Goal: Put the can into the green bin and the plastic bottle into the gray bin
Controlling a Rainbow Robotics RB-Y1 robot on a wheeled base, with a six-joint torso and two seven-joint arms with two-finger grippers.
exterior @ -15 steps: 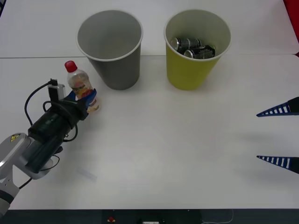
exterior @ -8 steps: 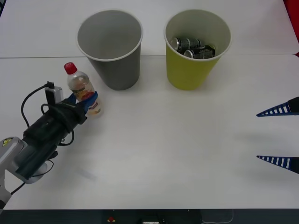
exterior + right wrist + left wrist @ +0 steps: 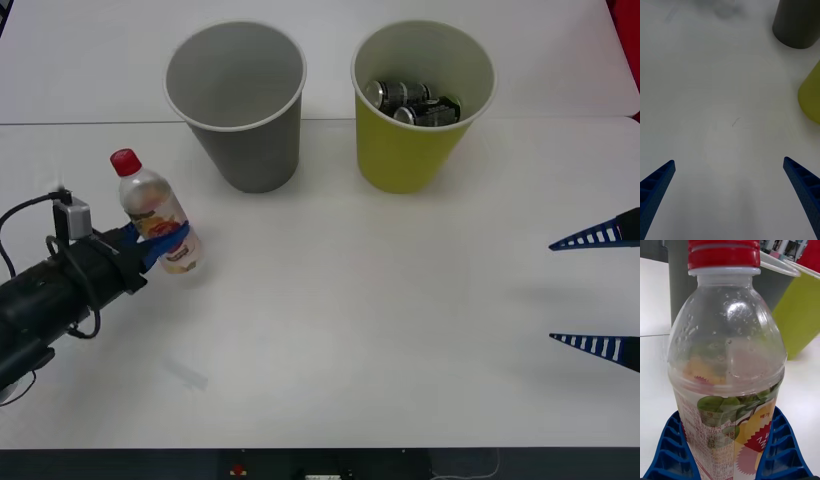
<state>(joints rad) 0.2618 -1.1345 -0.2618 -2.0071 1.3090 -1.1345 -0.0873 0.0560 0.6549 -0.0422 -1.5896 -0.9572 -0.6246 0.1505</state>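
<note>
White matte table (image 3: 330,330), smooth, low grip. Gray bin (image 3: 238,100) upper centre-left and green bin (image 3: 420,105) upper centre-right: tapered, stiff-looking cups, white rims; cans (image 3: 412,102) in the green one. Plastic bottle (image 3: 152,212) at mid-left, tilted, clamped low on its label by left gripper (image 3: 160,245). Thin clear walls, ribbed red cap, seemingly mostly empty: likely light, crushable and slick, so a low label grip suits. Right gripper (image 3: 596,292) at right edge, spread wide, holding nothing.
</note>
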